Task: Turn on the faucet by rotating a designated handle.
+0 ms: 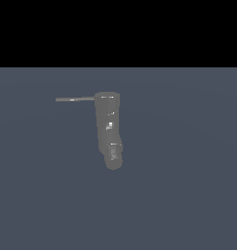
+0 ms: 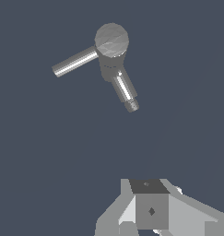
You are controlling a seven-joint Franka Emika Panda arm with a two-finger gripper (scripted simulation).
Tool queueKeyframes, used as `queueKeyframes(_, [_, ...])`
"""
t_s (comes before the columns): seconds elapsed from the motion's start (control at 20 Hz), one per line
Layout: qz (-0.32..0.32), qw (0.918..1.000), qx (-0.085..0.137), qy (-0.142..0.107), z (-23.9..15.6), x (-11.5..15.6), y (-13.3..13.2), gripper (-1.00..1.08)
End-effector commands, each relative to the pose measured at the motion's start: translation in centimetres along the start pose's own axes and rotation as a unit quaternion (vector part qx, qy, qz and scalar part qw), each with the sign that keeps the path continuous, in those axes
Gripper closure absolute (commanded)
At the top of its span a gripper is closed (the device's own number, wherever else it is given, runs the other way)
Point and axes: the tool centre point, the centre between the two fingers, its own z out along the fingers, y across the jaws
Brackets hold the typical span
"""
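In the exterior view, the faucet [image 1: 108,128] stands alone on a flat, slate-blue floor [image 1: 188,195], a little toward the exterior view's left of the picture's middle. It is a dull grey, chunky cylinder with a rounded cap at its upper end and a narrower, stepped, knobby end at its lower end. A few small pale highlights sit along its body. The handle [image 1: 75,99], a thin straight grey rod, projects from the cap sideways toward the exterior view's left, lying nearly level. Above the floor the background is a plain black band. Neither the arm nor the hand shows in this view.

In the wrist view, the camera looks down on the faucet [image 2: 112,50] almost end-on, so that its rounded cap shows as a faceted grey disc. The handle [image 2: 75,61] juts from the side of the cap as a bright grey rod, and a second, narrower stepped part runs from beneath the cap in another direction, ending in a small knob. The hand [image 2: 152,209] appears as pale grey and white blocks with a dark panel on it, well apart from the faucet and touching nothing. Its fingertips are cut off by the picture's edge, so whether it is wide or narrow cannot be told.
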Motion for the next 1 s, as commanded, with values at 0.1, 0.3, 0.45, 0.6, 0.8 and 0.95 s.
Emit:
queueKeyframes(0.1, [0.048,0.9988,0.002,0.000,1.8,0.8,-2.1,1.08])
queueKeyframes(0.3, [0.090,0.9959,0.004,0.001,3.5,1.7,-4.0,1.08])
queueKeyframes(0.45, [0.122,0.9926,0.005,0.001,4.7,2.5,-5.3,1.08])
queueKeyframes(0.6, [0.153,0.9883,0.006,0.001,5.9,3.4,-6.6,1.08])
queueKeyframes(0.8, [0.193,0.9812,0.008,0.001,7.4,4.7,-8.1,1.08])
queueKeyframes(0.95, [0.222,0.9749,0.009,0.001,8.5,5.7,-9.2,1.08])
